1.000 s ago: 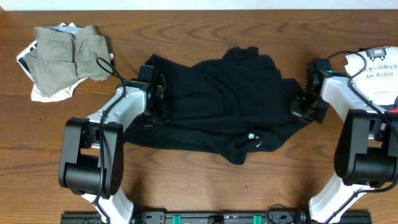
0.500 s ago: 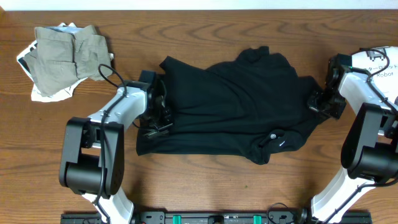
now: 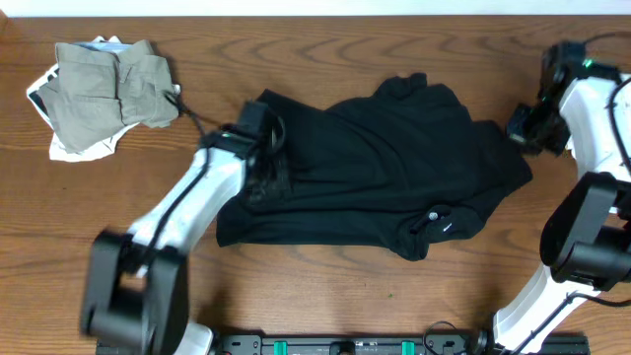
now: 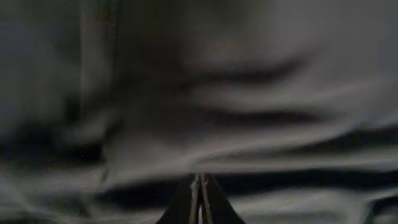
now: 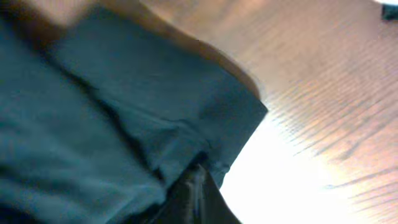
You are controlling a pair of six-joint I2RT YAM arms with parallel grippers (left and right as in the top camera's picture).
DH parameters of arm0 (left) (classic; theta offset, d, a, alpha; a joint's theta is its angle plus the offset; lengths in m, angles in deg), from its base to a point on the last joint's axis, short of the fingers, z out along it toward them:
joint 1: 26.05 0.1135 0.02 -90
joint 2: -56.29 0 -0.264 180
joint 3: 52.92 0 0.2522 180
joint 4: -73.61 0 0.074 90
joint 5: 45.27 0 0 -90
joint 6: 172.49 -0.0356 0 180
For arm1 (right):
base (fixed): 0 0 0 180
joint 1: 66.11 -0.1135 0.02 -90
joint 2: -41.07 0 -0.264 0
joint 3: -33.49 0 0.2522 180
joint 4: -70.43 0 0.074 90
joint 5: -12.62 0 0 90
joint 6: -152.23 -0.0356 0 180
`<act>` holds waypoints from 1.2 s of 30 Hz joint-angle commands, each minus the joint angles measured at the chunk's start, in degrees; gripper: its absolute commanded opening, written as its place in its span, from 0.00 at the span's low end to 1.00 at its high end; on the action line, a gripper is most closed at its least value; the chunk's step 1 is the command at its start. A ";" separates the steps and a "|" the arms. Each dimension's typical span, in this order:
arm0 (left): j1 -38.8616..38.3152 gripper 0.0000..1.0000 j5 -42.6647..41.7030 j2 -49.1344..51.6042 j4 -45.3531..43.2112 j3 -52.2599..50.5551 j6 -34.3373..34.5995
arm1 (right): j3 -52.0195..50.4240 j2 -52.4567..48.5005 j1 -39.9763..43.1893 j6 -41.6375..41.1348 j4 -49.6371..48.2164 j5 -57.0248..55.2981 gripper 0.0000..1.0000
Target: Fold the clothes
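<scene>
On the tabletop [image 3: 345, 59] lies a rumpled black shirt [image 3: 375, 168]; my left jaws are pressed together over its edge, my right jaws closed beside its sleeve

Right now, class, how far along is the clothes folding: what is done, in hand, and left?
Done: only the khaki pile sits aside, far left. In hand: the left pincer and right pincer, both shut, sit by opposite ends of the black shirt. Left: the shirt lies rumpled, with no neat fold yet.
</scene>
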 commanded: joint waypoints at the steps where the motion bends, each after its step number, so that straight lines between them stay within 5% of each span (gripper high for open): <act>1: 0.02 0.06 2.97 -2.75 -4.72 1.84 -3.96 | 2.80 0.00 0.13 7.52 0.81 14.05 0.11; 4: 0.02 0.06 2.97 -0.63 -9.60 1.81 -5.07 | 2.05 -0.39 -0.68 10.47 -0.09 21.49 0.10; 9: 0.42 0.06 2.95 6.38 -14.95 1.84 -6.10 | -1.46 -0.55 -2.73 11.32 -2.47 21.40 0.03; 16: 2.12 0.06 3.43 12.31 -18.88 1.84 -6.97 | -5.88 -0.55 -4.96 11.30 -7.06 20.48 0.05; 36: 8.52 0.06 3.17 18.32 -20.41 1.81 -9.09 | -14.38 -0.55 -5.31 9.11 -15.80 16.22 0.06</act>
